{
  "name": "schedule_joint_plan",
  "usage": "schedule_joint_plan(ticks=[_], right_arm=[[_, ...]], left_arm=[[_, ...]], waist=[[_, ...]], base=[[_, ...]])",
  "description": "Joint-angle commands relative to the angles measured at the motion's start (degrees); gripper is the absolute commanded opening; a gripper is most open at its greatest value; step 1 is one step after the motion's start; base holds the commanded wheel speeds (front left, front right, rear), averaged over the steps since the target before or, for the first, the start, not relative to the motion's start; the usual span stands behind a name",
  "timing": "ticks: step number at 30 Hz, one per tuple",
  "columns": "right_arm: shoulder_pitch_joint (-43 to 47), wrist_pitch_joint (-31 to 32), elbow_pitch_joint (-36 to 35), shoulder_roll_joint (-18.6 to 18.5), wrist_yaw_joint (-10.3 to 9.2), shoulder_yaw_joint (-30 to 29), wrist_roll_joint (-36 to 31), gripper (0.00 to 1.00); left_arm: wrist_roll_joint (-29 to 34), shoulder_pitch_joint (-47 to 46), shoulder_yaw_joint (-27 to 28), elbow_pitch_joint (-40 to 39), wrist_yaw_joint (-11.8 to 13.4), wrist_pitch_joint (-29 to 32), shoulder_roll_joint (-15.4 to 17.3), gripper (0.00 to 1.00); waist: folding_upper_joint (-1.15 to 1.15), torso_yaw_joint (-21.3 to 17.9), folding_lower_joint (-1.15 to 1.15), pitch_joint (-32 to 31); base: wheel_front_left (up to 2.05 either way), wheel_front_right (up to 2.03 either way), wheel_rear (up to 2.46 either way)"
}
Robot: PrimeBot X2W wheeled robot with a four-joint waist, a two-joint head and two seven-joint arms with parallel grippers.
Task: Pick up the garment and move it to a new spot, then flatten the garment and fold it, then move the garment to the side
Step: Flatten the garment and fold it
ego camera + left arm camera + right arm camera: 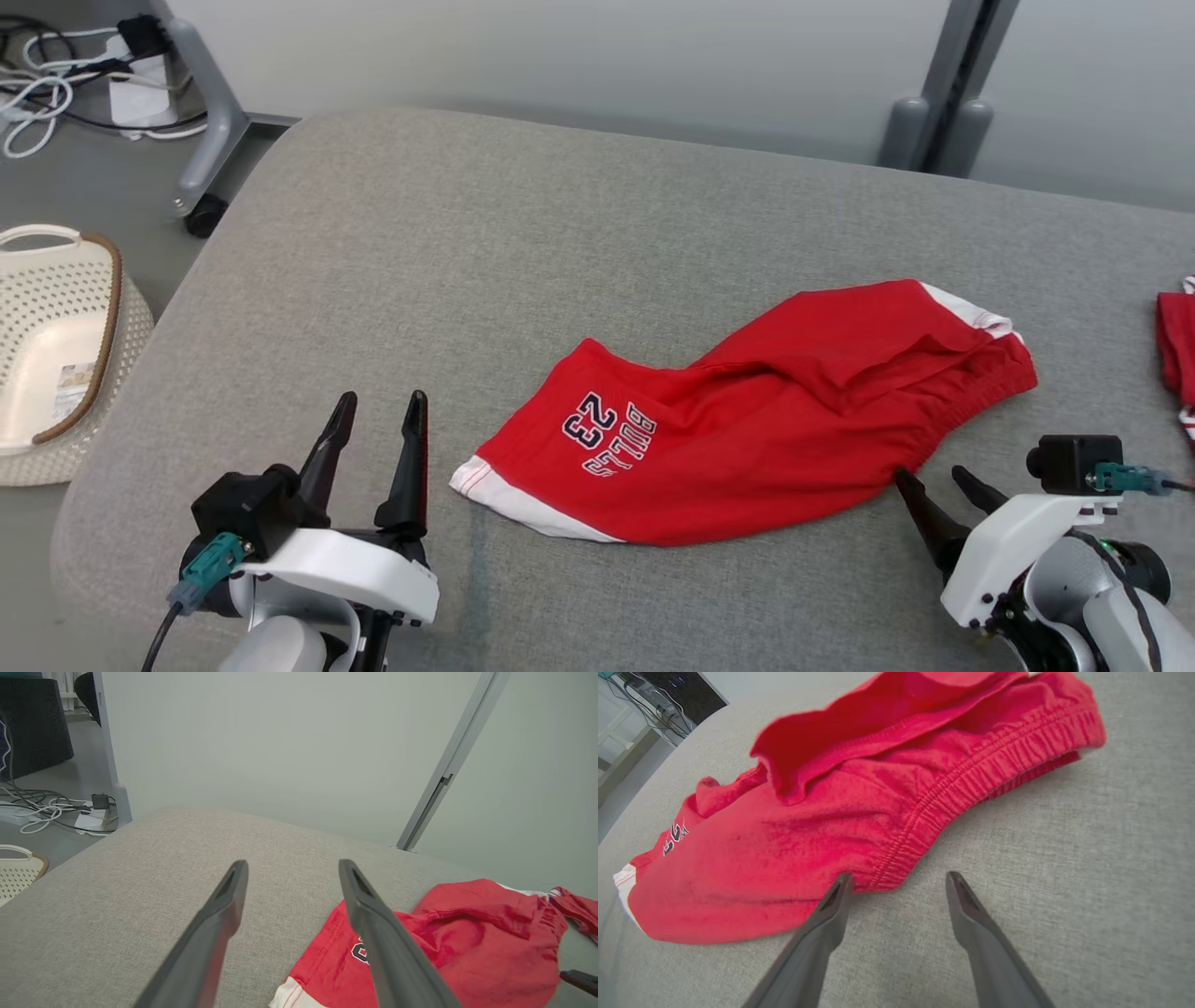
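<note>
While the shorts (747,420) lie crosswise, the right hand (929,473), spread open, is at their waistband (924,826); the left hand (383,397), also spread, stands beside the hem (523,499).

Holds the left gripper (383,399) at the lower left of the head view, fingers spread wide, tips pointing up and slightly right. Holds the right gripper (930,474) at the lower right, lower down, fingers parted just as wide, angled up and to the left. Grips nothing with either.
</note>
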Motion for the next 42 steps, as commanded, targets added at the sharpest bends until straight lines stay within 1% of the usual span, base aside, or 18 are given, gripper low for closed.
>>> schedule_joint_plan(ticks=[1, 7, 8, 9, 14, 17, 18, 20, 23, 26, 28, 31, 33, 36, 39, 41, 42], right_arm=[[-1.2, 0.2, 0.8, -0.7, 0.03, -0.1, 0.6, 1.00], [-4.6, 2.8, 5.0, -0.9, 0.03, 0.7, 3.1, 1.00], [-5.0, 3.4, 5.4, -0.8, 0.03, 1.1, 3.7, 0.49], [-5.3, 3.9, 5.6, -0.9, 0.03, 1.4, 4.4, 0.00], [-4.8, 5.9, 3.8, -2.3, 0.03, 1.8, 7.0, 0.00], [-3.9, 7.7, 0.9, -3.7, 0.03, 1.5, 8.1, 0.00], [-3.9, 7.7, 0.9, -3.7, 0.03, 1.5, 8.1, 0.00], [-3.2, 10.0, -1.8, -4.7, 0.03, 0.7, 8.9, 0.00], [-2.8, 15.1, -6.9, -6.5, 0.03, -1.3, 9.5, 0.00], [-3.5, 21.8, -12.2, -7.8, 0.03, -4.1, 9.3, 0.00], [-4.6, 26.9, -15.4, -8.0, 0.03, -6.4, 9.0, 0.00], [-6.9, 34.6, -18.2, -8.0, 0.03, -9.1, 6.5, 0.00], [-8.9, 39.1, -17.9, -6.9, 0.03, -10.7, 4.7, 0.00], [-11.9, 45.0, -14.5, -5.5, 0.03, -12.8, 1.6, 0.00], [-14.9, 48.2, -9.9, -4.1, 0.03, -14.4, -1.6, 0.00], [-16.5, 49.3, -6.8, -3.0, 0.03, -14.9, -3.4, 0.38], [-17.3, 49.4, -5.7, -2.3, 0.03, -15.1, -3.9, 1.00]], left_arm=[[0.4, -1.0, 0.2, 0.2, -0.3, -0.2, -0.2, 1.00], [0.1, -1.0, 0.4, 1.1, -0.8, -0.3, -0.5, 1.00], [0.1, -1.0, 0.5, 1.2, -0.8, -0.4, -0.6, 1.00], [0.1, -1.0, 0.5, 1.3, -0.9, -0.4, -0.6, 1.00], [0.2, -0.4, 0.6, 1.8, -0.8, -0.4, -0.7, 1.00], [0.0, 0.5, 0.7, 2.0, -0.6, -0.4, -0.7, 1.00], [0.0, 0.5, 0.7, 2.0, -0.6, -0.4, -0.7, 1.00], [-0.1, 0.6, 0.5, 2.0, -0.6, -0.4, -0.9, 1.00], [-0.2, 0.9, 0.1, 2.0, -0.8, -0.4, -1.2, 1.00], [-0.1, 0.7, -0.3, 2.1, -1.1, -0.4, -1.7, 1.00], [-0.3, 0.5, -0.4, 2.4, -1.2, -0.4, -2.0, 1.00], [-0.5, -0.1, -0.7, 2.9, -1.7, -0.4, -2.6, 1.00], [-0.7, -0.7, -0.8, 3.4, -2.1, -0.4, -3.2, 1.00], [-0.8, -1.3, -1.2, 4.3, -2.7, -0.5, -4.3, 1.00], [-0.7, -2.3, -1.2, 5.2, -3.3, -0.5, -5.2, 1.00], [-0.6, -2.6, -1.0, 5.9, -3.8, -0.5, -5.8, 1.00], [-0.5, -2.8, -0.9, 6.2, -3.8, -0.5, -6.0, 1.00]], waist=[[0.00, 1.7, 0.00, 1.0], [0.00, 3.9, 0.00, 1.7], [0.00, 4.1, 0.00, 1.7], [0.00, 4.2, 0.00, 1.6], [0.00, 4.4, 0.00, 0.6], [0.00, 3.9, 0.00, -0.2], [0.00, 3.9, 0.00, -0.2], [0.00, 3.5, 0.00, -0.7], [0.00, 3.3, 0.00, -0.9], [0.00, 3.7, 0.00, -0.6], [0.00, 4.3, 0.00, 0.0], [0.00, 5.7, 0.00, 0.9], [0.00, 6.9, 0.00, 1.7], [0.00, 8.8, 0.00, 2.9], [0.00, 10.4, 0.00, 4.0], [0.00, 11.1, 0.00, 4.6], [0.00, 11.2, 0.00, 4.7]], base=[[0.00, 0.00, 0.00], [0.00, 0.00, 0.00], [0.00, 0.00, 0.00], [0.00, 0.00, 0.00], [0.00, 0.00, 0.00], [0.00, 0.00, 0.00], [0.00, 0.00, 0.00], [0.00, 0.00, 0.00], [0.00, 0.00, 0.00], [0.00, 0.00, 0.00], [0.00, 0.00, 0.00], [0.00, 0.00, 0.00], [0.00, 0.00, 0.00], [0.00, 0.00, 0.00], [0.00, 0.00, 0.00], [0.00, 0.00, 0.00], [0.00, 0.00, 0.00]])
